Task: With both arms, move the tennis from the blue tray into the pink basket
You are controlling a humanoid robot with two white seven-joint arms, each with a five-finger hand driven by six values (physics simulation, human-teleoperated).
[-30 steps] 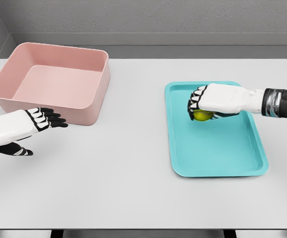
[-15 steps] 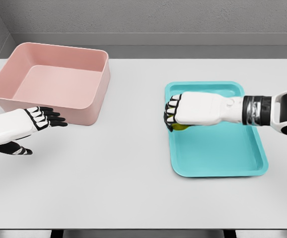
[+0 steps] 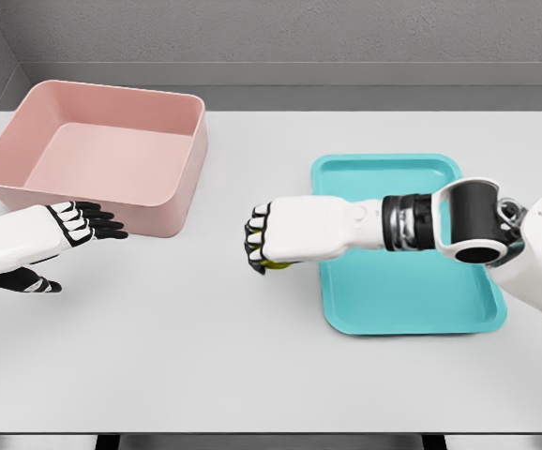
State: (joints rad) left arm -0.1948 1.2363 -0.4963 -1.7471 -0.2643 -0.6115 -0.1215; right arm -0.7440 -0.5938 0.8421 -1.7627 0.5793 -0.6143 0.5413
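Tennis ball (image 3: 273, 264) is a small yellow-green sphere, mostly hidden under my right hand (image 3: 276, 242), whose fingers are curled tight around it; only a sliver shows below the knuckles. Blue tray (image 3: 412, 314) is a flat teal rectangle with rounded corners and a low raised lip, smooth plastic look, sitting toward the table's right edge. Pink basket (image 3: 185, 178) is a matte, deep, straight-walled box at the far-left corner of the white table (image 3: 252, 375).

Since half a second ago my right hand has carried the ball leftward off the tray: it was over the tray's left rim, now it's past that rim above bare table. A second ago it was mid-tray. Left hand (image 3: 41, 246) hasn't moved, fingers loosely extended and holding nothing, near the left edge just in front of the basket.

Between the two hands I see open tabletop; the near edge is unobstructed too.
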